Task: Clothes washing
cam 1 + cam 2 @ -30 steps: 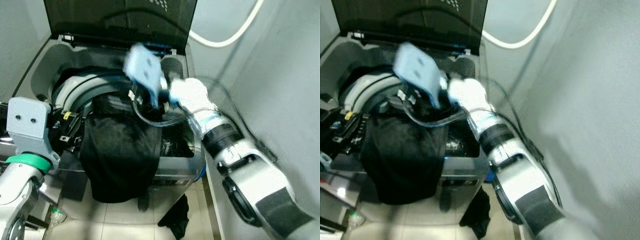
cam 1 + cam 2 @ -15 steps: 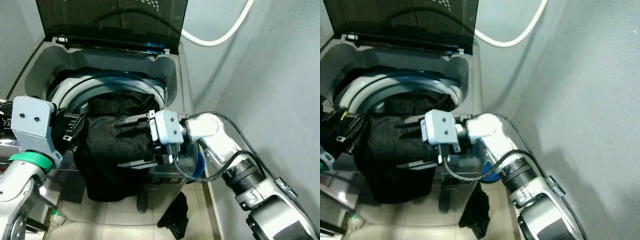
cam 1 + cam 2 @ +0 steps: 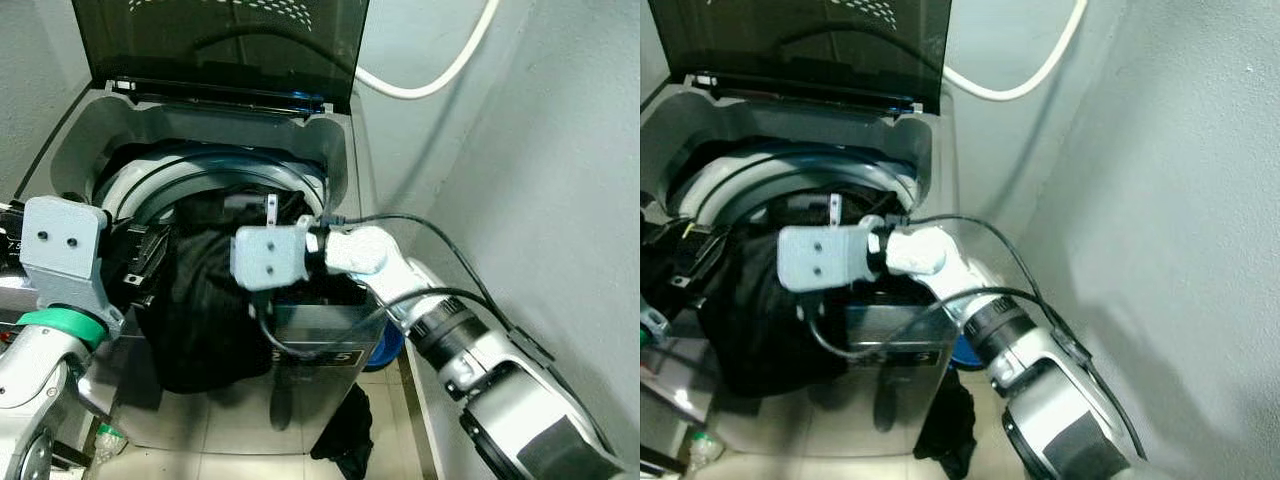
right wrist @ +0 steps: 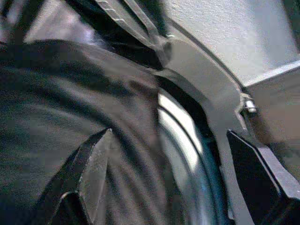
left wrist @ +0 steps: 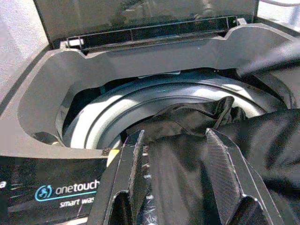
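Right gripper (image 4: 164, 187) spread wide over the black garment (image 3: 205, 300), which hangs across the washer (image 3: 330, 345) front rim. Left gripper (image 5: 173, 187) also open, apparently straddling cloth. Pinch deep, lift clear, drop into the drum (image 5: 140, 101)

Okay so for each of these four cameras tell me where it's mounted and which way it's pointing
Left eye: on the head, looking down at the open washing machine; both silver arms show.
Right eye: beside it, same scene shifted; right arm reaches over the black garment.
Left wrist: along the left pincer, fingers apart over the garment, facing the drum and lid.
Right wrist: along the right pincer, open over cloth at the drum rim.
Shared: garment and drum ring.
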